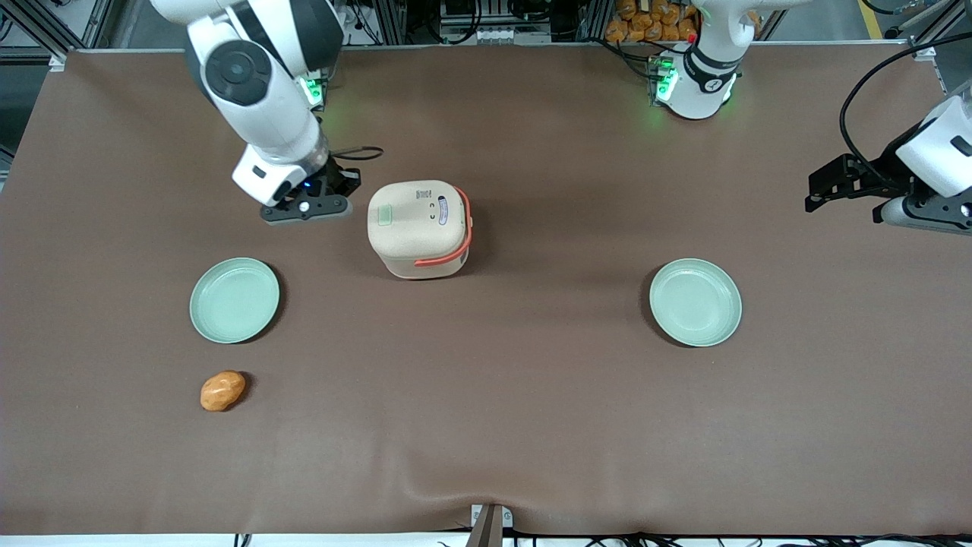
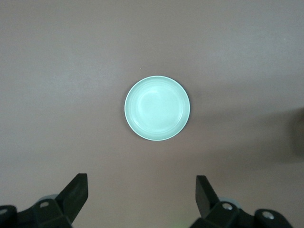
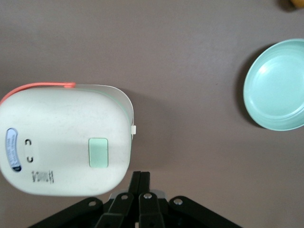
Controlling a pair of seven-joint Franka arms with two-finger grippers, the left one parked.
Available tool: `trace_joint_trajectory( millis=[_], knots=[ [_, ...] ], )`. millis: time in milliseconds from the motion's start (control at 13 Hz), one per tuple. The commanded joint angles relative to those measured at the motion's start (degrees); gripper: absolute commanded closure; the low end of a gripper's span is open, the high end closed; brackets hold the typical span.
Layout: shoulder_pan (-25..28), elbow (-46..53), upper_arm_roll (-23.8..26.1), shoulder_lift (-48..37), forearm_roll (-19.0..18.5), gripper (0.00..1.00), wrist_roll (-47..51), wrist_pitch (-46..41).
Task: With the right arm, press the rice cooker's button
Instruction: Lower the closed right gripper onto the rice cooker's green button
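Observation:
The beige rice cooker (image 1: pixel 418 228) with its salmon-orange handle stands on the brown table, near the middle. Its pale green button (image 1: pixel 380 215) sits on the lid at the edge nearest my gripper. My right gripper (image 1: pixel 307 207) hangs beside the cooker, toward the working arm's end of the table, apart from it. In the right wrist view the cooker (image 3: pixel 61 137) and the button (image 3: pixel 99 152) show, and my gripper (image 3: pixel 141 175) has its two black fingers pressed together and empty, just off the lid's edge.
A pale green plate (image 1: pixel 234 299) and an orange bread-like piece (image 1: pixel 222 390) lie nearer the front camera than my gripper. A second pale green plate (image 1: pixel 695 301) lies toward the parked arm's end. The first plate also shows in the right wrist view (image 3: pixel 278 85).

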Motion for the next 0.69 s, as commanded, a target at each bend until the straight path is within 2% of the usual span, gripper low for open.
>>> trace_joint_trajectory(
  millis=[0, 615],
  knots=[
    [0.9, -3.9, 2.5, 0.1, -0.6, 1.00, 5.0, 4.7],
    [2.6, -4.7, 2.7, 4.5, -0.7, 1.00, 9.3, 12.0]
  ],
)
